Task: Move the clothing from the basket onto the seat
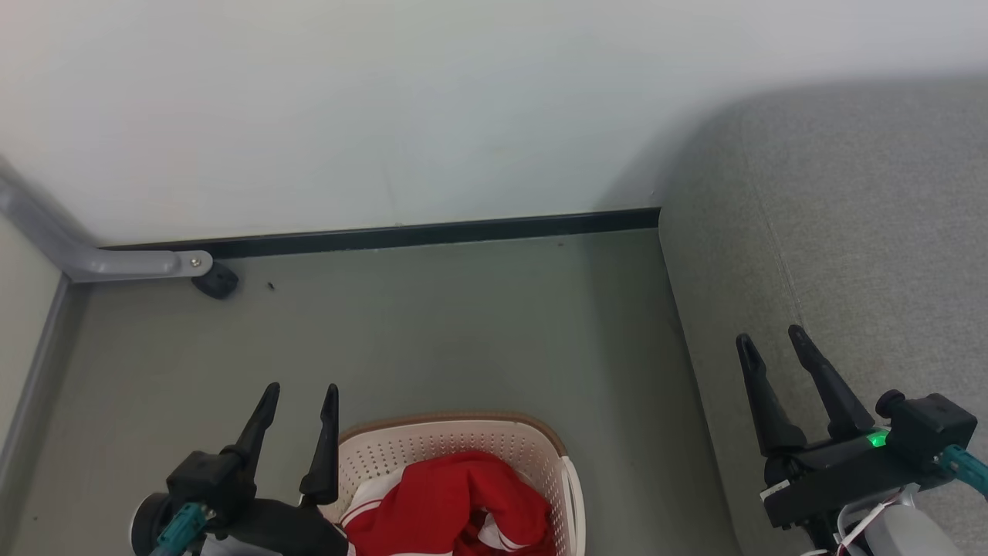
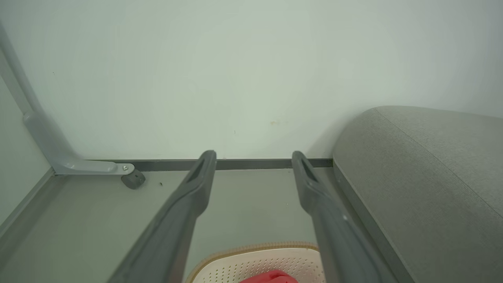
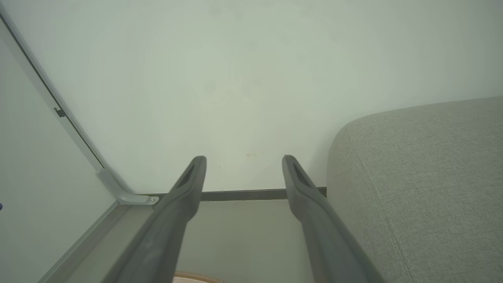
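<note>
Nearest the robot, the soft bright red, white-striped clothing [image 1: 455, 494] lies heaped inside the rounded cream perforated plastic basket [image 1: 432, 446], which has a brown band round its rim and stands on the floor. The black two-fingered left end effector [image 1: 302, 388] hovers just beside the basket's left rim, fingers spread and holding nothing. The matching right end effector [image 1: 769, 333] shows against the near edge of the large grey woven-fabric seat [image 1: 849, 232], likewise released and empty.

The garments look light, limp and a little slick. I judge they will drape and trail rather than lift as one piece, and a pinch on one thin layer may slip. The best hold seems to be the raised red fold at the top of the heap, taken deep enough to gather several layers. It should then be lifted high, lest a trailing end catch the rim and drag the light basket.

Beyond lies bare grey-green floor [image 1: 463, 324], then a dark skirting strip [image 1: 432, 232] and the pale wall [image 1: 386, 100].
</note>
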